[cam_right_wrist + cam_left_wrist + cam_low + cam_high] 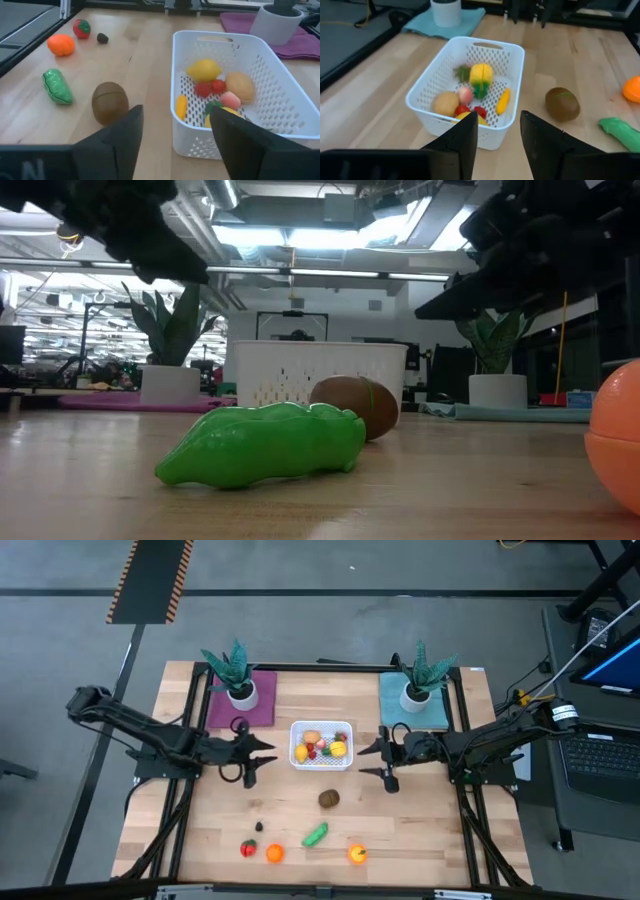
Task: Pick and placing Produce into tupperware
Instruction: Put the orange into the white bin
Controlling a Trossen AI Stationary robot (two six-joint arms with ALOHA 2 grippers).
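The white perforated tupperware (321,745) sits mid-table with several produce pieces inside: yellow, tan, red and pink ones (470,95). On the table lie a brown kiwi (329,799), a green piece (316,834), a small dark piece (259,827), a red piece (248,848), an orange one (274,853) and a yellow-orange one (357,854). My left gripper (258,756) hovers left of the tupperware, open and empty (499,131). My right gripper (380,762) hovers to its right, open and empty (175,130).
Two spiky potted plants stand at the far side, one on a purple mat (240,690), one on a teal mat (415,692). The brown kiwi lies between the tupperware and the loose pieces along the near edge. A laptop (600,755) sits off the table's right.
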